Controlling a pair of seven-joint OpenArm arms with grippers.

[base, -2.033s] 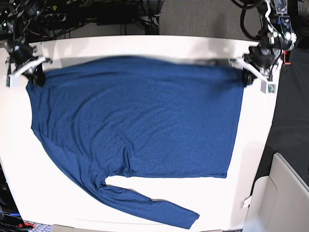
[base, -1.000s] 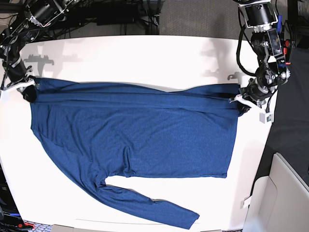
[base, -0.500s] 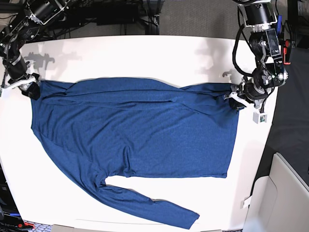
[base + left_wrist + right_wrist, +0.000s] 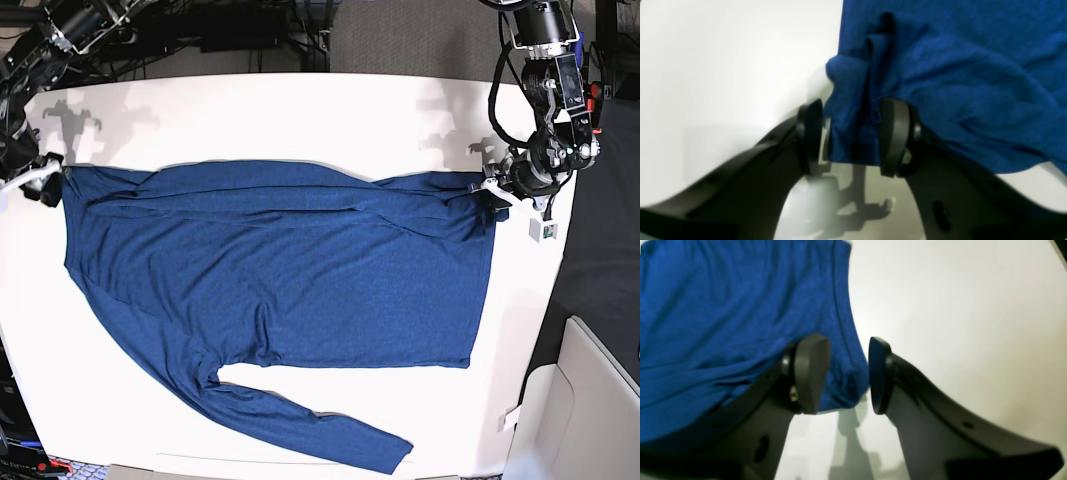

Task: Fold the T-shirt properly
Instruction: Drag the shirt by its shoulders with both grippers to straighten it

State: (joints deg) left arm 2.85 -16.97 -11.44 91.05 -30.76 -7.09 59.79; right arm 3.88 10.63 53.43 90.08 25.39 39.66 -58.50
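Observation:
The dark navy T-shirt [image 4: 280, 270] lies spread on the white table [image 4: 300, 110]. Its far edge is folded over toward the middle, and one long sleeve [image 4: 320, 430] trails to the front edge. My left gripper [image 4: 497, 193] is at the shirt's far right corner. In the left wrist view the left gripper [image 4: 851, 140] stands a little apart around bunched cloth [image 4: 957, 83]. My right gripper [image 4: 48, 187] is at the far left corner. In the right wrist view the right gripper [image 4: 846, 376] is parted around the cloth edge [image 4: 723, 306].
Cables and dark equipment [image 4: 200, 25] show at the table's front left corner. A white bin [image 4: 590, 400] stands off the table at the front right. The table's right edge [image 4: 560, 260] runs just beyond my left gripper.
Both grippers carried the shirt's far edge toward the middle and laid it as a fold. Since half a second ago the jaws have parted and both grippers have edged outward; the cloth stays put.

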